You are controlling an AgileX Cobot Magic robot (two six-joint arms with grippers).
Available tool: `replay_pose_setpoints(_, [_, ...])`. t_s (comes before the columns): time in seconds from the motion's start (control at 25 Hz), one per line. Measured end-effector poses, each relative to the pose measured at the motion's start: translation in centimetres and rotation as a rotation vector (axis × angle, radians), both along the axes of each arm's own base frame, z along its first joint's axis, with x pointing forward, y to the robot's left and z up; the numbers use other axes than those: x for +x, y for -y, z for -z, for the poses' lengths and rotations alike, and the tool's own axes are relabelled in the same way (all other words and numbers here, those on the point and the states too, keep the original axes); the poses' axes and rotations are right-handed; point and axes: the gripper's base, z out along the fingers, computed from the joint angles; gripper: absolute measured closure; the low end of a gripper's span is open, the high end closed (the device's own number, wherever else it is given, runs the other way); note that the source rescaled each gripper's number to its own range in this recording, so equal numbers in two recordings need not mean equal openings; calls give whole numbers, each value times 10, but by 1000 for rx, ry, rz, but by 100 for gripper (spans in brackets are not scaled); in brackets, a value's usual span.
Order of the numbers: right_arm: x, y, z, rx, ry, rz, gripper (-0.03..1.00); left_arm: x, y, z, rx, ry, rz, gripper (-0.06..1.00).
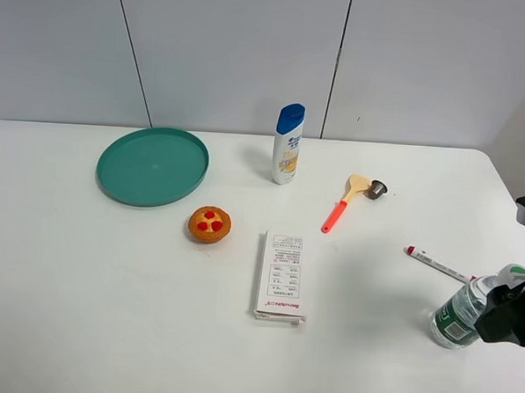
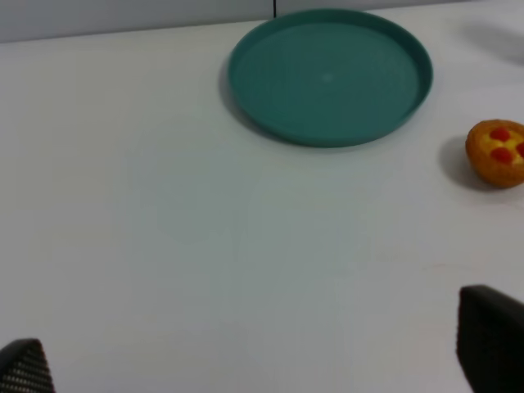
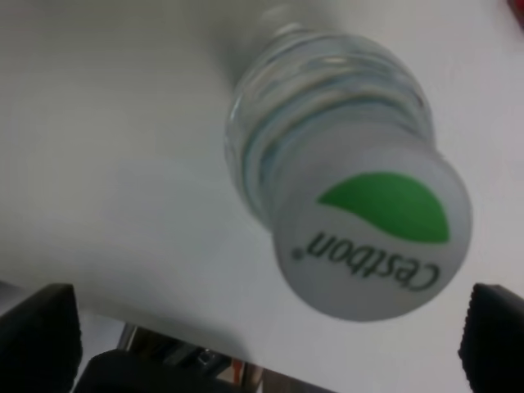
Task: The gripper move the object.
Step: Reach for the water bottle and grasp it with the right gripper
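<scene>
The clear water bottle (image 1: pixel 457 318) with a green label and white cap stands near the table's front right corner. My right gripper (image 1: pixel 506 308) is right over it, at the edge of the exterior view. In the right wrist view the bottle (image 3: pixel 327 106) is seen from above, its cap (image 3: pixel 372 233) lying between my two black fingertips (image 3: pixel 37 332). The right gripper (image 3: pixel 264 332) is open, with the jaws wide apart and clear of the cap. The left gripper (image 2: pixel 258 352) is open and empty over bare table, out of the exterior view.
A green plate (image 1: pixel 152 165) lies at the back left, with an orange tart (image 1: pixel 209 224) in front of it. A white shampoo bottle (image 1: pixel 287 145), a spatula (image 1: pixel 343 203), a small metal cup (image 1: pixel 376 189), a white box (image 1: pixel 281 275) and a marker (image 1: pixel 438 264) are also there.
</scene>
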Motion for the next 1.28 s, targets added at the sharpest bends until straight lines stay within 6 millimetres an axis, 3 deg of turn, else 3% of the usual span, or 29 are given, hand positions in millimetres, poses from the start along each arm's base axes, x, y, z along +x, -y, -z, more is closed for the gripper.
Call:
replay_pose_setpoints(0.48, [23,2,15,-12,33,-3,8,0,0,0,0,0,0,-6])
replay_pose_setpoints(0.92, [26,-2,15,41,55,22,15,0,0,0,0,0,0,-6])
replay_pose_setpoints(1.12, [26,-2,15,40,53,16,32,0,0,0,0,0,0,-6])
replay_pose_setpoints(1.28, [30,-2,0,43,49,11,39,0,0,0,0,0,0,-6])
